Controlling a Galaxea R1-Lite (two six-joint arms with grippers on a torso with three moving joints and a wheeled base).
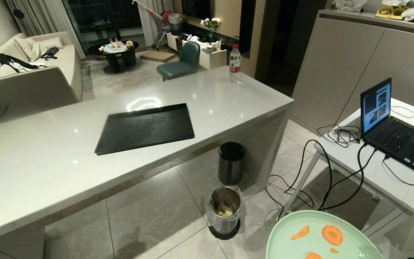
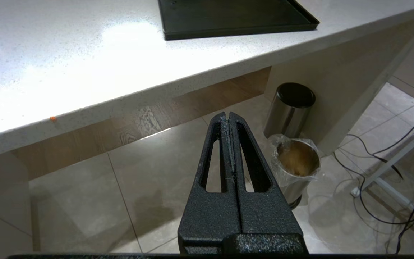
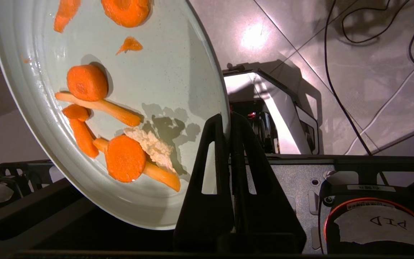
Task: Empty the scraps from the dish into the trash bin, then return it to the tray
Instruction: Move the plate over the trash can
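Note:
The pale mint-green dish (image 3: 171,72) hangs over the floor, its rim pinched in my right gripper (image 3: 227,118), which is shut on it. Orange carrot scraps (image 3: 124,158) and a whitish piece (image 3: 153,145) lie on it. In the head view the dish (image 1: 300,248) shows at the bottom right, to the right of the bag-lined trash bin (image 1: 225,210). The black tray (image 1: 146,127) lies bare on the counter. My left gripper (image 2: 227,115) is shut and empty, hanging over the floor with the trash bin (image 2: 297,162) beside it.
A black-topped steel bin (image 1: 231,162) stands against the counter's side, just behind the lined one. A white side table (image 1: 383,169) with a laptop (image 1: 390,122) and trailing cables (image 1: 322,172) is at the right. A water bottle (image 1: 234,63) stands on the counter's far edge.

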